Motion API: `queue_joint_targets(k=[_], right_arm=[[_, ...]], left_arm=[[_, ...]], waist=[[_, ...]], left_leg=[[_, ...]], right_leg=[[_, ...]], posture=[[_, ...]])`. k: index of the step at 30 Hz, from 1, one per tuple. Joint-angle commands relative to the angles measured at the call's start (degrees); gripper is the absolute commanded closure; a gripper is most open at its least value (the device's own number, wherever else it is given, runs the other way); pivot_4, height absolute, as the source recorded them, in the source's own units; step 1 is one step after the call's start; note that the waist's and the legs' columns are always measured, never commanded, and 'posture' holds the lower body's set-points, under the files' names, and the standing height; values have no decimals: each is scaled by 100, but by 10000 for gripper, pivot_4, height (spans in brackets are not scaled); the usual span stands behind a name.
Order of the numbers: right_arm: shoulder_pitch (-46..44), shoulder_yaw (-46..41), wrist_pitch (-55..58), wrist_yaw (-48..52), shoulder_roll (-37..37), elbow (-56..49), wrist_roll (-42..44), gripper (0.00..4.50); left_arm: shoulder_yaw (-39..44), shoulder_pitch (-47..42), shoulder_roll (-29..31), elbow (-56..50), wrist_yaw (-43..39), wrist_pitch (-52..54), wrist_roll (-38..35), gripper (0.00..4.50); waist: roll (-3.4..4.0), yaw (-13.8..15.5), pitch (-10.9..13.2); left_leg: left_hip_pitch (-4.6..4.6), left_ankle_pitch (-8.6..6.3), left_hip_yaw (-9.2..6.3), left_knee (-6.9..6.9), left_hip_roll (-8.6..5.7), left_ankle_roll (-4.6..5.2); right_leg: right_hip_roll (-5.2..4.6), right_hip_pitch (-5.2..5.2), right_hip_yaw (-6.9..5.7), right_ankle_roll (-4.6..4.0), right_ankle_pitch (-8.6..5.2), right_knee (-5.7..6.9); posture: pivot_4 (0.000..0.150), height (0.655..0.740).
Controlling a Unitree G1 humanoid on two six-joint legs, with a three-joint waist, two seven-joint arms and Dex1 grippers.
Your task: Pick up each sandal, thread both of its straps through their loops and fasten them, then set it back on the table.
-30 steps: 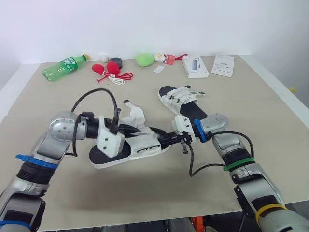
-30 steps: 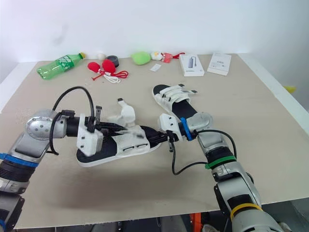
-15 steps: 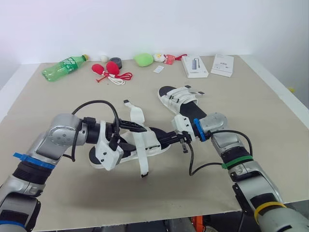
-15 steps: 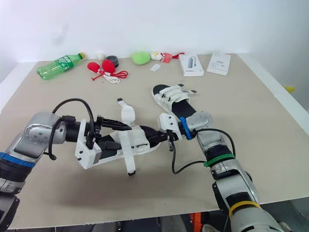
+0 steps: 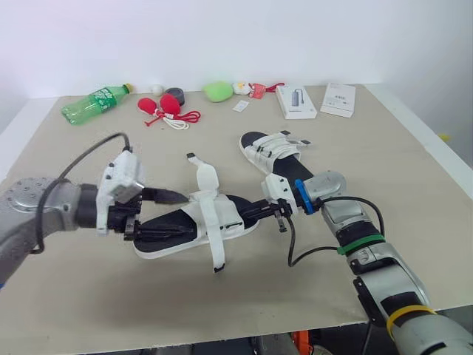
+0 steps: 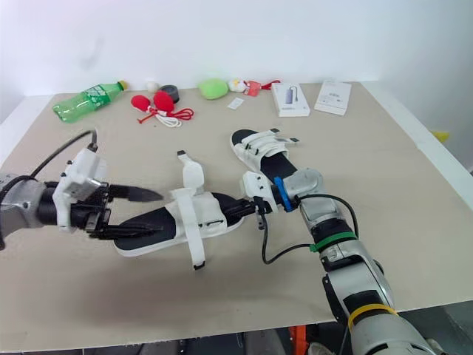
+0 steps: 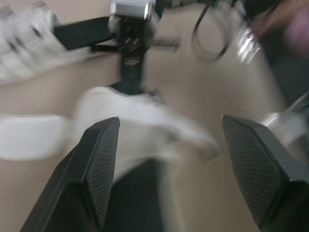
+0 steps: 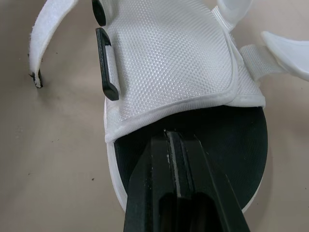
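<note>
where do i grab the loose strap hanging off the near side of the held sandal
Likely the strap near its free tip, where it drapes clear of the sandal. Come from the robot's left with the open left end effector; the right end effector is shut and resting on top of the toe.

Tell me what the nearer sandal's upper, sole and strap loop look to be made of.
Upper: white woven textile, matte; a fine dimpled mesh weave shows.
Sole: black and matte on top with a white rim, probably foam or rubber; the look leaves that open.
Loop: black, smooth, slightly shiny, likely hard plastic.
</note>
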Motion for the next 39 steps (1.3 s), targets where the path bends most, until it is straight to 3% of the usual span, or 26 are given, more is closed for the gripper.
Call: queue_joint_targets(k=[1, 6, 9, 12, 23, 27, 34, 39], right_arm=[[-63, 6, -32, 81, -6, -34, 0, 45000], [-79, 17, -20, 69, 34, -18, -16, 45000], [-91, 22, 4, 69, 45, -29, -21, 45000], [-96, 21, 34, 80, 40, -53, -23, 45000], [-67, 2, 76, 13, 28, -124, -36, 45000], [-57, -6, 77, -12, 19, -137, -42, 45000], [-39, -29, 112, -41, 4, -185, -44, 45000], [-5, -19, 135, -64, 12, -234, -39, 45000]], left_arm=[[6, 635, -299, -788, 643, 349, -232, 10724], [-597, 1199, -1051, -1268, 1450, 262, 647, 10724], [-1099, 1142, -1261, -1216, 1683, 113, 1548, 10724], [-1345, 1044, -1565, -1040, 1891, 190, 1943, 10724], [-1533, 592, -2579, -568, 1810, 367, 2109, 10724], [-1661, 494, -2687, -395, 1703, 512, 2214, 10724], [-1222, 374, -3124, -91, 1856, 1138, 1537, 44576], [-749, 262, -3276, 17, 1982, 1559, 896, 44576]], waist=[[-5, 10, 2], [-7, 29, 1], [-7, 30, 1], [-7, 30, 1], [-11, 30, -2], [-11, 27, -1], [-11, 29, -2], [-11, 28, -2]], left_leg=[[2, -2, 3, 0, 1, -3], [4, -4, 3, 1, 10, -6], [11, -3, 4, 2, 11, -7], [12, -2, 7, 3, 11, -8], [12, -3, 11, 4, 11, -9], [12, -3, 11, 5, 11, -9], [12, -3, 11, 6, 11, -9], [13, -3, 11, 10, 11, -9]], right_leg=[[0, 1, 1, -2, -1, 1], [17, -1, 2, -15, 5, 1], [19, 0, 4, -20, 8, 1], [20, 0, 8, -22, 10, 1], [20, 1, 13, -19, 11, 1], [22, 0, 13, -18, 12, 1], [22, 1, 14, -17, 13, 1], [22, 3, 14, -16, 17, 1]], posture=[[1500, 7400], [1500, 7400], [1500, 7400], [1500, 7400], [1500, 7400], [1500, 7400], [1500, 7400], [1500, 7400]])
